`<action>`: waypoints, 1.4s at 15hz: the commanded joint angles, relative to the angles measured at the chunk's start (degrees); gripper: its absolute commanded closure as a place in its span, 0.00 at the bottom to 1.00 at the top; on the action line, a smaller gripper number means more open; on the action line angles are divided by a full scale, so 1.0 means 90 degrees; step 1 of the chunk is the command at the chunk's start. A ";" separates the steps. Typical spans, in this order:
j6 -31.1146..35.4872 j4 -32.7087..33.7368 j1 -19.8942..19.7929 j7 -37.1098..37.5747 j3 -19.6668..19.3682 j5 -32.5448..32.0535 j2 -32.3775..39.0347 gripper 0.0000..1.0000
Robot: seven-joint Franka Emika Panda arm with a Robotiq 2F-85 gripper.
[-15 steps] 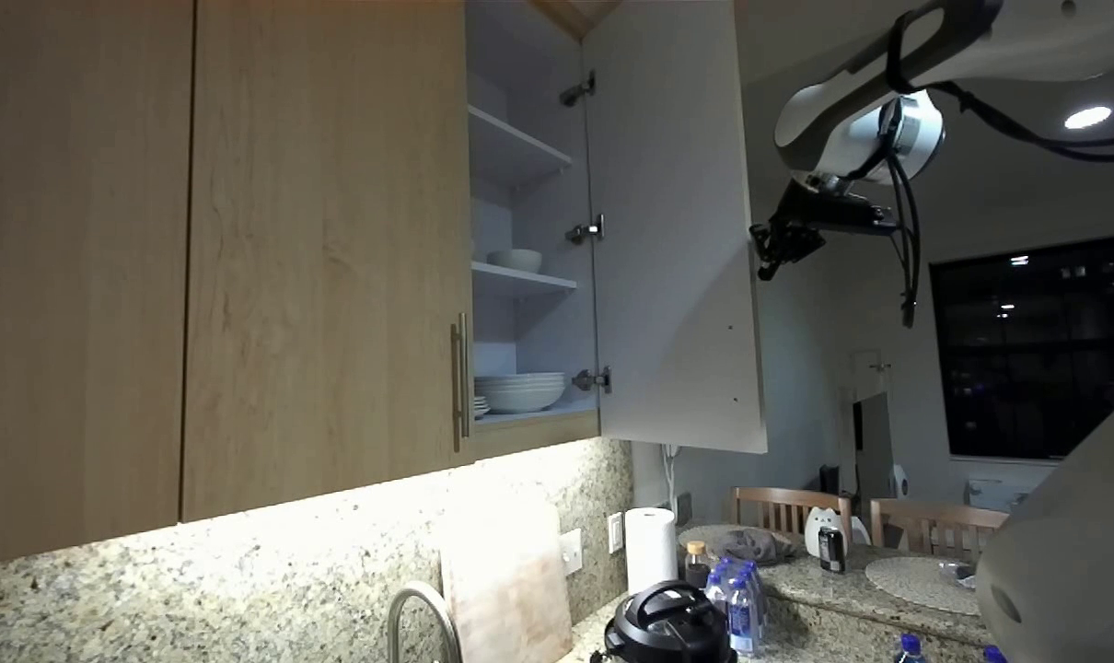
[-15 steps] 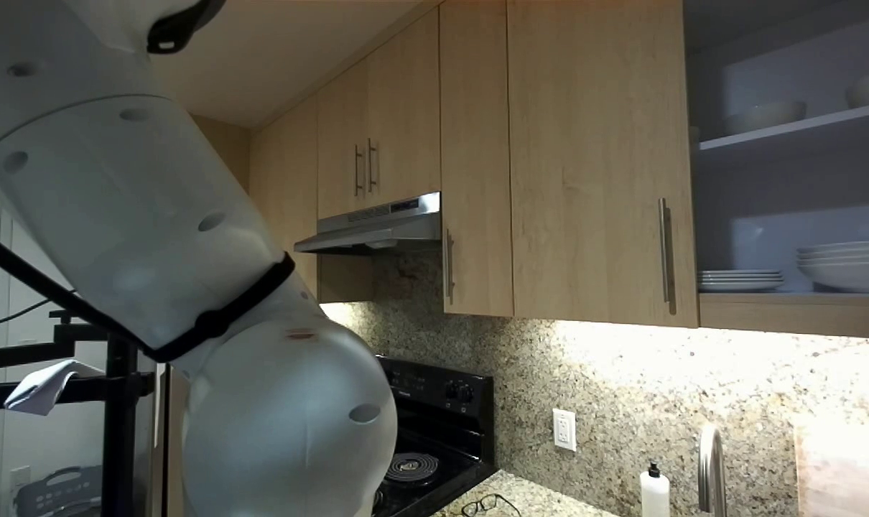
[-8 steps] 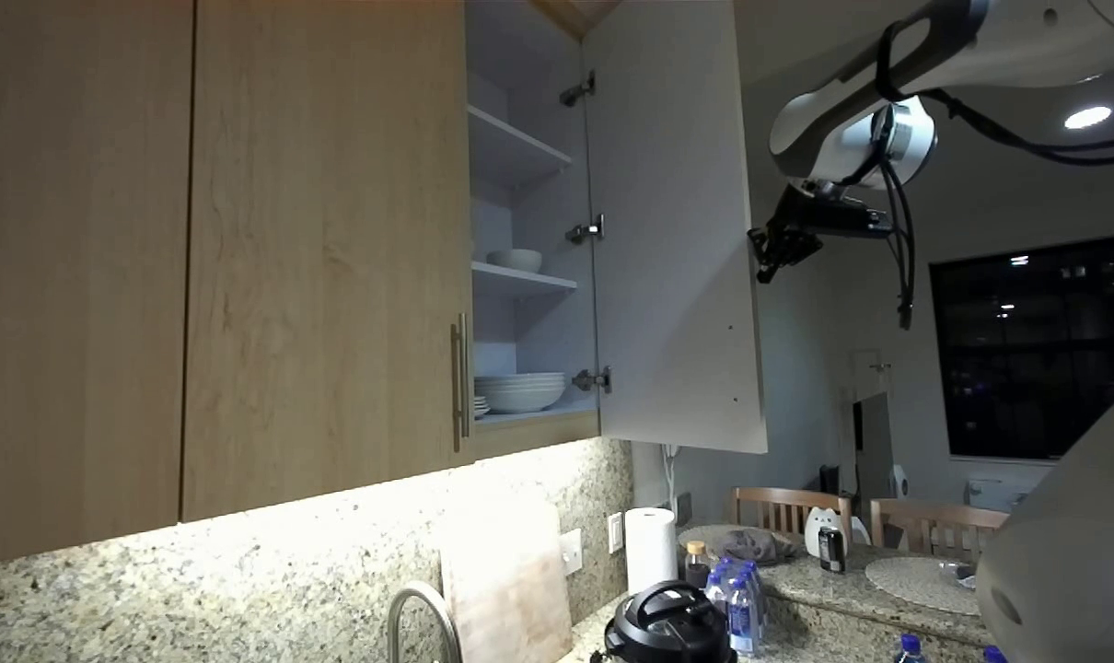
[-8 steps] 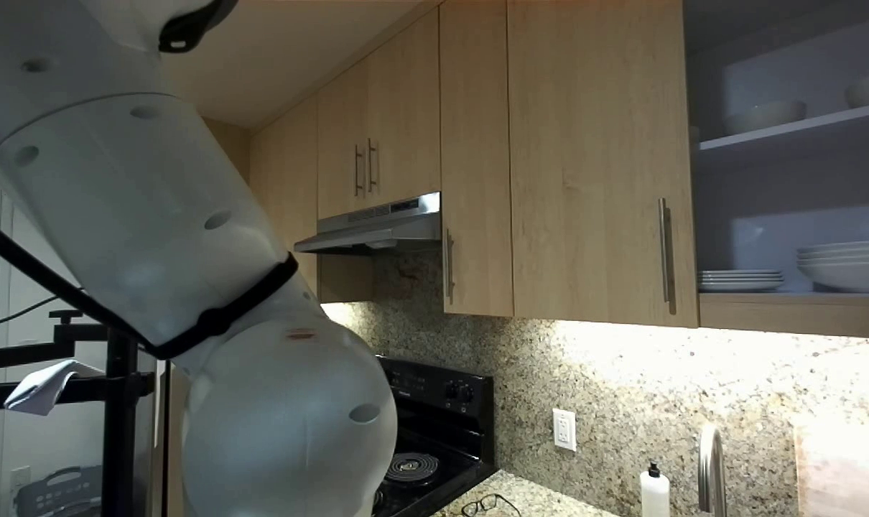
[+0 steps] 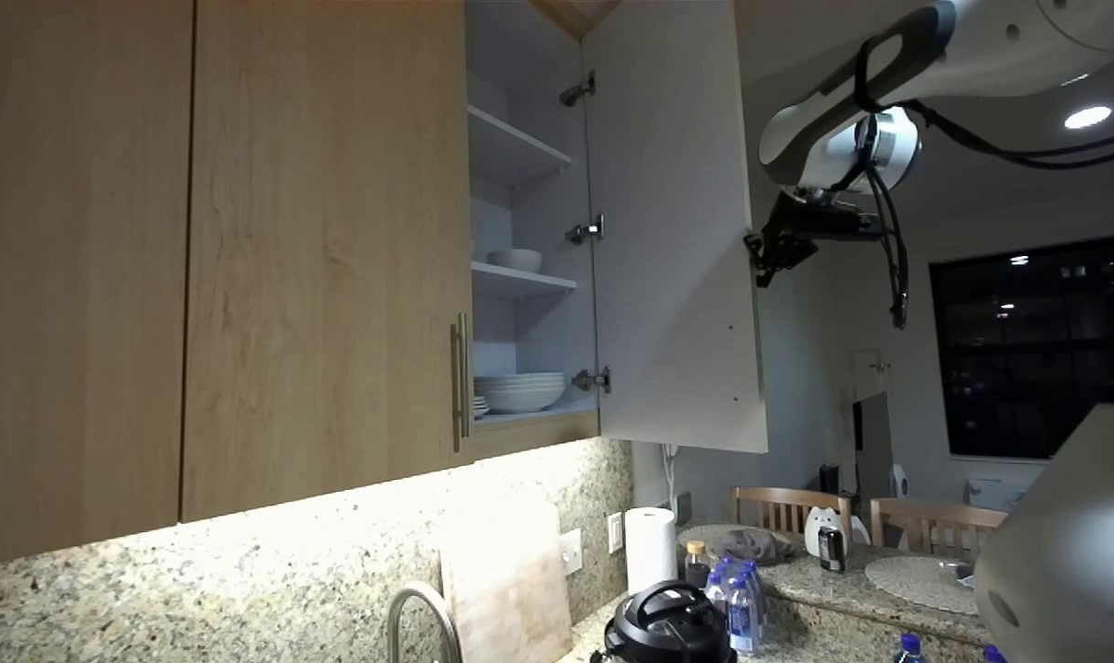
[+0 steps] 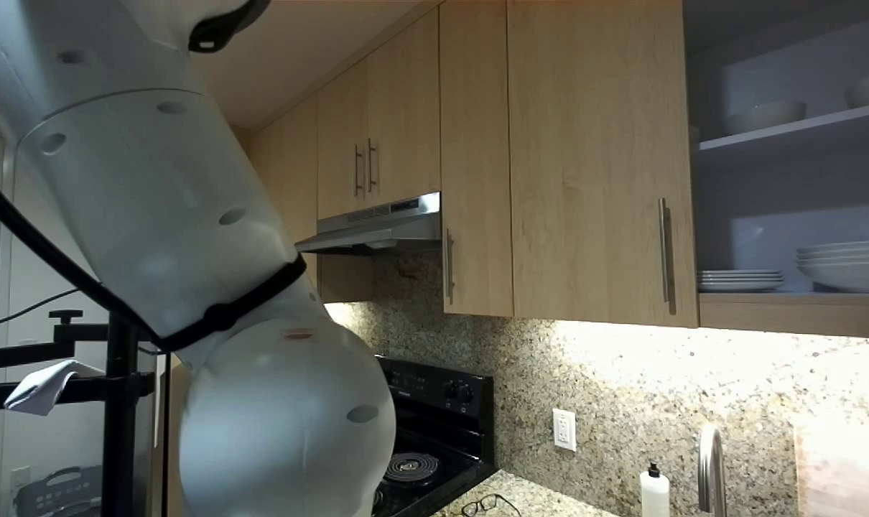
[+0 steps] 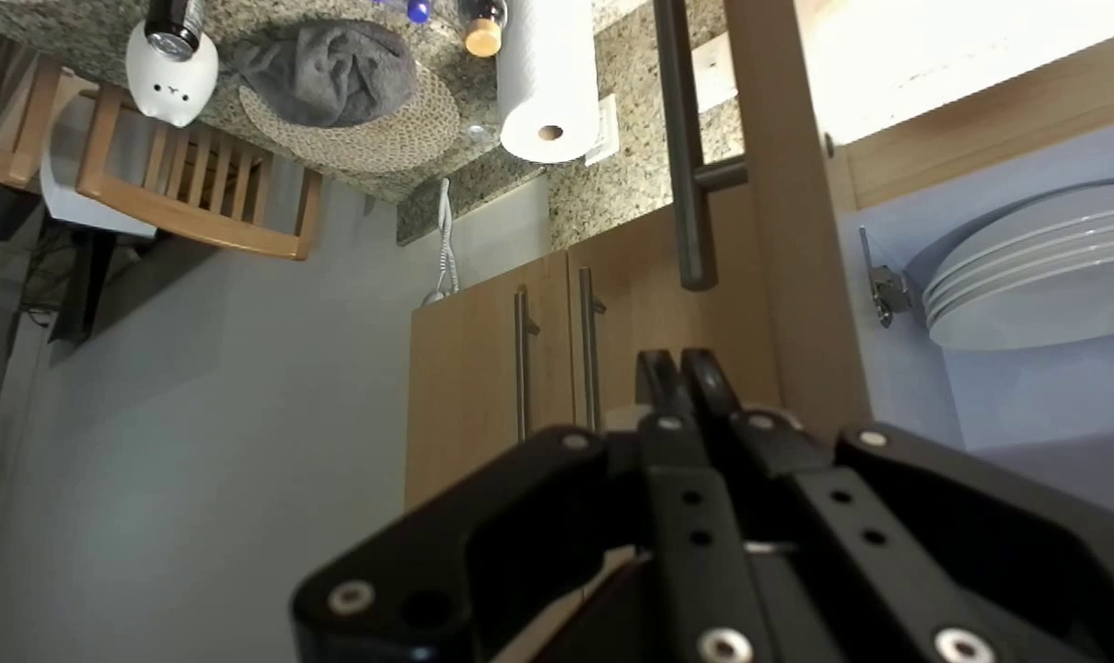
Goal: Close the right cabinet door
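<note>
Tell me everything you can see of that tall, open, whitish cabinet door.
The tall, flat cabinet door hangs upright, wide open, on three visible metal hinges. Its whitish inner face has two small dark dots low near the free edge, which looks like tan wood. A slim metal bar handle sits on its outer side. The black pincer appears beside that edge; contact is unclear.

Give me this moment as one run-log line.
right cabinet door: open | gripper: shut, near door's free edge, contact unclear | closing: not yet done
</note>
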 commanded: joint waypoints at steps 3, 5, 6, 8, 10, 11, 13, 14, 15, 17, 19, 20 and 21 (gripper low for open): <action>0.0032 0.0163 -0.0071 -0.0176 0.0159 0.0161 0.0191 0.93; 0.0005 0.0106 -0.0073 -0.0175 0.0194 0.0164 0.0123 0.93; -0.0023 0.0063 -0.0058 -0.0186 0.0218 0.0172 0.0073 0.93; -0.0066 0.0018 -0.0038 -0.0184 0.0263 0.0177 0.0031 0.93; -0.0139 0.0001 -0.0011 -0.0191 0.0307 0.0191 -0.0009 0.93; -0.0184 -0.0016 -0.0002 -0.0204 0.0333 0.0188 -0.0045 0.93; -0.0269 -0.0025 0.0009 -0.0193 0.0391 0.0187 -0.0081 0.94; -0.0313 -0.0026 0.0014 -0.0185 0.0420 0.0187 -0.0096 0.93; -0.0351 -0.0021 0.0021 -0.0179 0.0449 0.0185 -0.0103 0.93; -0.0418 -0.0013 0.0033 -0.0156 0.0508 0.0185 -0.0114 0.93; -0.0480 -0.0008 0.0045 -0.0135 0.0565 0.0184 -0.0135 0.93; -0.0499 -0.0005 0.0046 -0.0110 0.0605 0.0179 -0.0140 0.93; -0.0520 -0.0010 0.0044 -0.0092 0.0637 0.0173 -0.0153 0.93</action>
